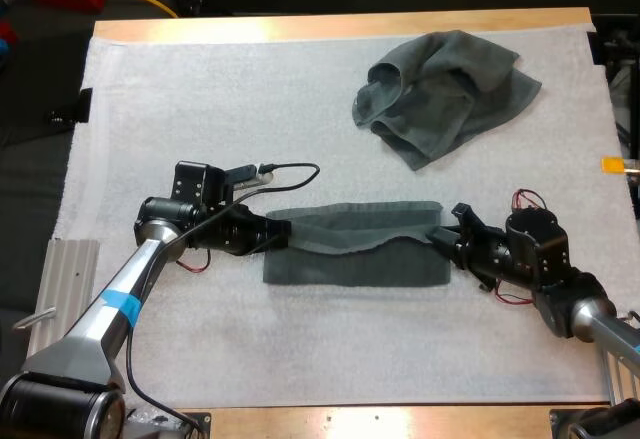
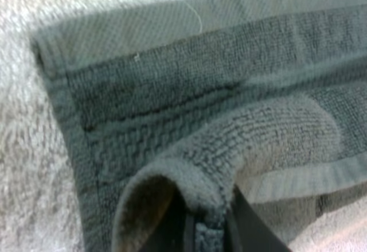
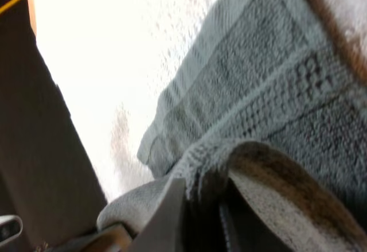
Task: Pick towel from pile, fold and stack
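Towel (image 1: 355,249) first: in the high view it lies as a long, half-folded strip on the white mat (image 1: 200,89), at the near middle of the counter (image 1: 340,27), stretched between your two arms. Your left jaws are clamped on its left end and your right jaws on its right end. The upper layer sits rippled over the lower one. The crumpled towel (image 1: 440,94) rests far right, well apart.

In the left wrist view, your left jaws pinch a raised loop of the towel's (image 2: 172,91) edge, with the hemmed corner lying flat on the mat (image 2: 23,148) beyond.

In the right wrist view, your right jaws pinch a similar hump of cloth (image 3: 275,91).

Judging from this, both grips hold little fabric. If one arm leads the other, an end could slip free or the fold land skewed. Pull too low and you may drag the bottom layer along.
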{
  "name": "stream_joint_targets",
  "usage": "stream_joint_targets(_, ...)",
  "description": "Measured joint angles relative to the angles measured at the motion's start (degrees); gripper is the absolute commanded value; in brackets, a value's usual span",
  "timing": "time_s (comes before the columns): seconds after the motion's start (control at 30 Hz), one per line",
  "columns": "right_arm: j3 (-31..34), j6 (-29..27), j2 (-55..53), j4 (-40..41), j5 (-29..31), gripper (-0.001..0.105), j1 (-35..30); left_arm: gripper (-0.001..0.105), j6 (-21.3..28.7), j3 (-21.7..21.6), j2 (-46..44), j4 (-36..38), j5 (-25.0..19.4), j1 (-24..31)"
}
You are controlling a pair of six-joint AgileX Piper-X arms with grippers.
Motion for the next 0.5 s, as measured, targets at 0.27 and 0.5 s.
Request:
stream_joint_targets(0.27,0.0,0.1,0.0,-1.1,2.1,0.036,0.0,0.068,0.0,0.0,0.0,-0.7,-2.9,0.0)
stream_joint_targets(0.5,0.0,-0.8,0.0,-11.3,2.1,0.067,0.0,0.069,0.6,0.0,0.0,-0.7,-2.7,0.0)
